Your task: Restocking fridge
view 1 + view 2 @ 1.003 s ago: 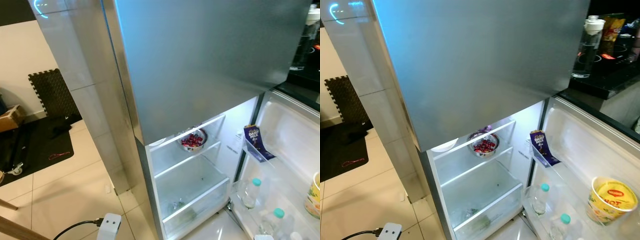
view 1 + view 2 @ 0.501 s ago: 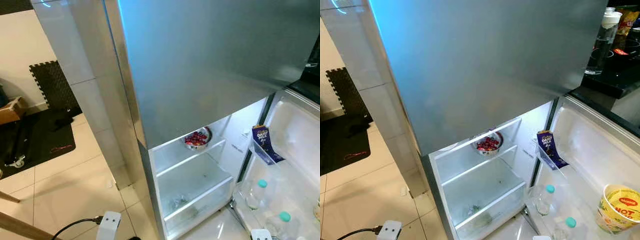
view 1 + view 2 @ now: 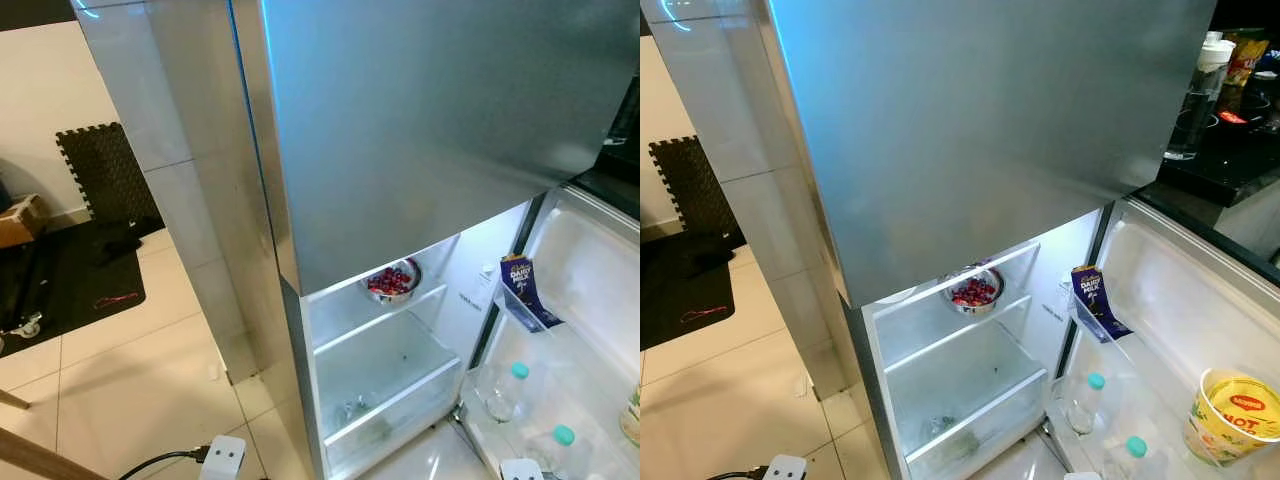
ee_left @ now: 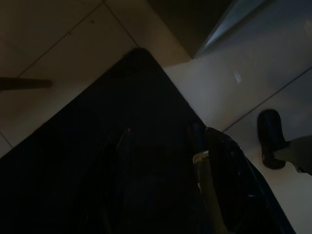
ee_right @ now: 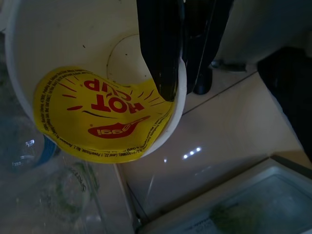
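- The fridge [image 3: 970, 150] stands with its lower door [image 3: 1185, 300] swung wide open, so access to the compartment is already in place.
- Inside, a steel bowl of red fruit [image 3: 973, 291] sits on the upper glass shelf, and the drawer below looks nearly bare except for something greenish at its front.
- The door racks already carry stock: a purple chocolate carton [image 3: 1092, 298] in the upper rack and two clear bottles with teal caps [image 3: 1084, 400] lower down.
- The yellow-lidded noodle cup [image 3: 1228, 415] hovers at the lower door rack beside the bottles; in the right wrist view the right pincer [image 5: 178, 73] has one black finger inside the cup's rim [image 5: 97, 107] and the other outside, pinching the wall.
- My reading: this item is mid-delivery, carried to the door but not yet set down, and nothing shows it resting on the rack.
- The left pincer [image 4: 229, 195] hangs idle over a dark floor mat; too dim to say whether its fingers are spread or pressed together.
- On the dark worktop [image 3: 1210, 165] beyond the door stand a tall jar [image 3: 1193, 95] and snack packets, which may be further stock, so restocking seems partly done.
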